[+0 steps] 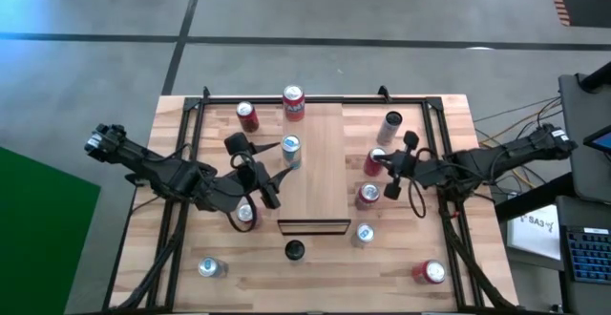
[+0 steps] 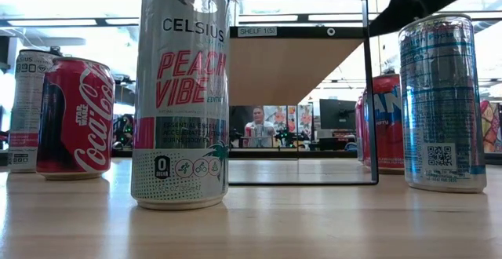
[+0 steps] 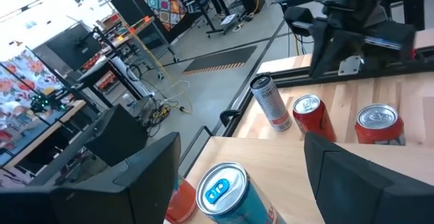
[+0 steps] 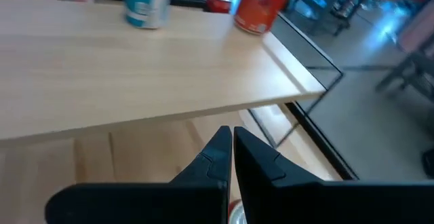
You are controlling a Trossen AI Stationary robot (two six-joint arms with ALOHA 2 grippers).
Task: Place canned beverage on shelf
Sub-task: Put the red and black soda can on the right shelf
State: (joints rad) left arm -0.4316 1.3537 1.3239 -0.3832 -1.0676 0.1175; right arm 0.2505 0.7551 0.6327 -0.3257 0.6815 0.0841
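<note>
Low view: the tall Celsius can point(image 2: 182, 94) is standing nearest the camera on the tabletop point(image 2: 251, 227), with the red cola can point(image 2: 76, 118) beside it; the shelf point(image 2: 298, 71) is rising behind them, seen from its short end.

High view: my left gripper point(image 1: 268, 174) is reaching at the left edge of the shelf point(image 1: 320, 191), whose long axis is running from the near side of the table to the far side. The teal can point(image 1: 290, 150) is standing upright on the shelf, just beyond my fingertips.

Left wrist view: my fingers point(image 3: 146, 166) are standing wide apart with the teal can point(image 3: 227, 193) between them; I cannot tell if they are touching it.

Right wrist view: my right gripper point(image 4: 232, 149) is waiting at the right side of the shelf point(image 4: 135, 68), fingers pressed together, holding nothing.

Judgement: my left arm is the nearer one to the can.
</note>
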